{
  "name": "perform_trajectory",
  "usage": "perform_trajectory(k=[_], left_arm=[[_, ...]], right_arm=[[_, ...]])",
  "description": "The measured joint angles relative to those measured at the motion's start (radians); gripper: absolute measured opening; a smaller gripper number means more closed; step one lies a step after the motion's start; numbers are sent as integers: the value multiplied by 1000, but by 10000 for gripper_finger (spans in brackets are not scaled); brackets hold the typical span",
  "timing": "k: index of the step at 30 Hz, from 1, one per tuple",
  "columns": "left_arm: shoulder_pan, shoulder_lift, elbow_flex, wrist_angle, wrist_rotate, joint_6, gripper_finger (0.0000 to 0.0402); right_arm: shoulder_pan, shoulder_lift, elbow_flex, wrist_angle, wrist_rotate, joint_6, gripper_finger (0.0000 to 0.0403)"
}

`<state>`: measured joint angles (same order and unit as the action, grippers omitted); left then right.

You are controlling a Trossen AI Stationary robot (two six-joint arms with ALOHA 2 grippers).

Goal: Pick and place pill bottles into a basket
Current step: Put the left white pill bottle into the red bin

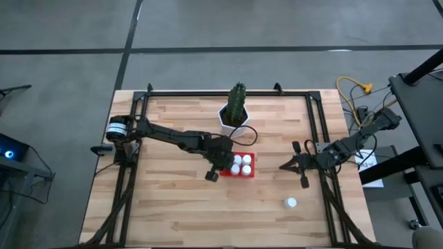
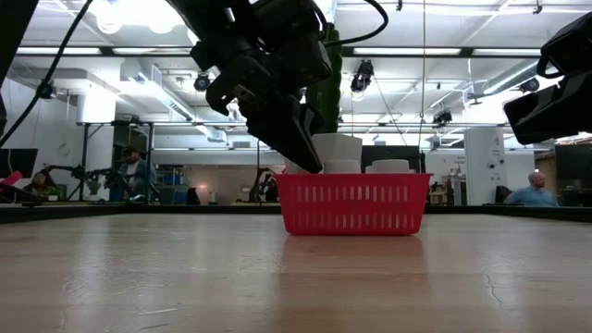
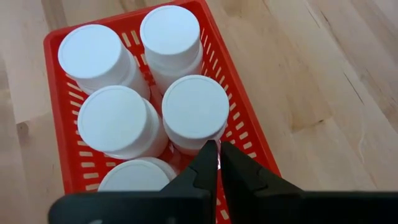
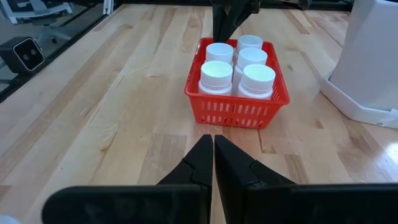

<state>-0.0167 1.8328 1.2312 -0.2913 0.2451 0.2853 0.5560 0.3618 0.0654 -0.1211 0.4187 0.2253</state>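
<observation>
One pill bottle (image 1: 291,203) is still loose on the counter (image 1: 173,214), the rest sit in the red basket (image 4: 237,109). Looks light, stiff, slick plastic, so I'd pinch it mid-body below the cap. Left hand (image 3: 216,163) over the basket and right hand (image 4: 213,157) nearby, both pressed together, empty.

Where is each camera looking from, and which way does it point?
High view: above the table, looking straight down; both arms, red basket, one loose pill bottle.
Low view: at tabletop height, looking level across the table at the basket; the left arm shows above it.
Left wrist view: on the left arm, looking down past the shut left tool at bottles in the basket.
Right wrist view: on the right arm, looking past the shut right tool toward the basket.
All four views share the basket.
</observation>
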Motion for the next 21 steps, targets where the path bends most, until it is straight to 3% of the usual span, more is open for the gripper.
perform_trajectory(k=[21], left_arm=[[0,0,-2,-5,-43,-41,1]], right_arm=[[0,0,0,0,0,4,9]])
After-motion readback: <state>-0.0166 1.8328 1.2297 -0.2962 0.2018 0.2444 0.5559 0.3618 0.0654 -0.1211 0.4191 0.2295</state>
